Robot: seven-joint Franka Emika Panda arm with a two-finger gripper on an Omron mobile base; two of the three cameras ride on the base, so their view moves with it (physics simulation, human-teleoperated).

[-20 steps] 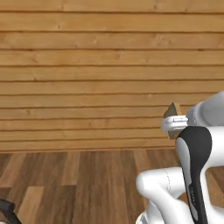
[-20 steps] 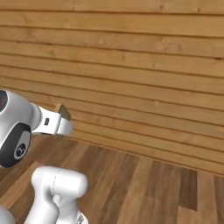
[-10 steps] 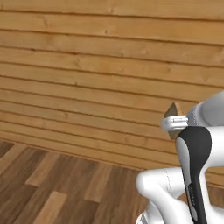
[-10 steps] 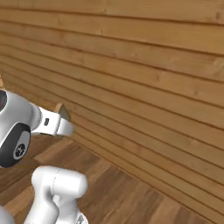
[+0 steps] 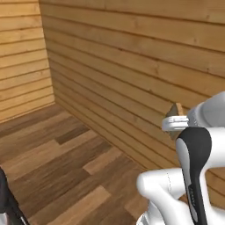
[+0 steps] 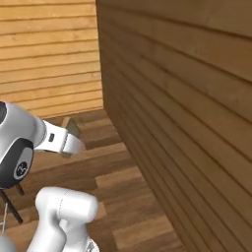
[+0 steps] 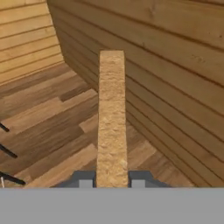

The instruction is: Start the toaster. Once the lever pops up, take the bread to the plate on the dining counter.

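Plank walls (image 5: pixel 132 66) meet at corner; wood floor (image 5: pixel 57 162); dark legs (image 7: pixel 6 153), maybe stool.

A square tan toast slice with a speckled, sandy crumb edge (image 7: pixel 112 118) runs from 6 toward 12 o'clock in the hand view, between two dull grey gripper fingertips (image 7: pixel 85 178). The horizontal plank wall (image 5: pixel 132 57) at 1 o'clock is warm honey-brown with darker seams between boards and faint grain streaks. The wood-strip floor (image 5: pixel 61 162) at 8 o'clock mixes mid-brown, dark chocolate and paler tan boards. The robot arm (image 6: pixel 59 211) is glossy white with a black joint panel.
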